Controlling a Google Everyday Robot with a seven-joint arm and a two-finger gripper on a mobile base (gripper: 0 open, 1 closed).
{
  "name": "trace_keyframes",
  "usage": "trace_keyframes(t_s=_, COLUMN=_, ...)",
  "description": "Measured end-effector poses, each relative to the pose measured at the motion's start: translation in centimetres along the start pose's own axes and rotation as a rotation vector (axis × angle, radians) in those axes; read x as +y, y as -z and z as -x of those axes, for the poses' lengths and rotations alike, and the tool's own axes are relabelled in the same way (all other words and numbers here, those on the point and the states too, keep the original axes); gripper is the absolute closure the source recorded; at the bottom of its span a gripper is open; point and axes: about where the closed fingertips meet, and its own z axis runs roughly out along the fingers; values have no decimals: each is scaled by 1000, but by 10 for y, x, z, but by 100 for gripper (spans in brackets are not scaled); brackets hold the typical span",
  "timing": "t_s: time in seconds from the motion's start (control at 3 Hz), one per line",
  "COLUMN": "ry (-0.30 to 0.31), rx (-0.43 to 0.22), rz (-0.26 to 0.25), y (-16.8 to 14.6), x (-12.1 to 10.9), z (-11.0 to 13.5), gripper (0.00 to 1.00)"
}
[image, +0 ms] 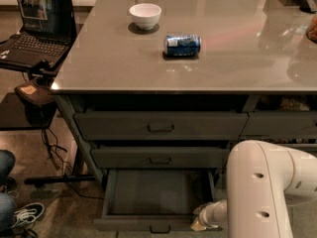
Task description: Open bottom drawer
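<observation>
The bottom drawer [148, 224] is the lowest of the wide left stack and stands pulled out toward me. Its dark inside [158, 192] looks empty, and its small loop handle [159, 229] sits at the centre of the front, at the bottom edge of the view. My gripper [200, 223] is low at the drawer's front right corner, at the end of the white arm [262, 192]. The arm's bulk hides only the back end of the gripper.
Two taller grey drawers [161, 126] [159, 158] sit shut above it, and a narrower stack [280, 125] stands to the right. On the grey tabletop are a white bowl [145, 15] and a blue can [182, 44] on its side. A laptop [34, 26] on a stand and a person's shoe [22, 214] are at the left.
</observation>
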Motion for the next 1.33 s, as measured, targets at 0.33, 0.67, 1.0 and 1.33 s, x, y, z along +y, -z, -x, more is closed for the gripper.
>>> trace_keyframes(t_s=0.33, ry=-7, rx=-8, rz=-12, y=2, x=9, z=-5, gripper=100)
trace_keyframes(t_s=0.67, ry=-7, rx=-8, rz=-12, y=2, x=9, z=-5, gripper=100)
trace_keyframes(t_s=1.0, ry=-7, rx=-8, rz=-12, y=2, x=9, z=-5, gripper=82)
trace_keyframes(t_s=1.33, ry=-7, rx=-8, rz=-12, y=2, x=9, z=-5, gripper=58)
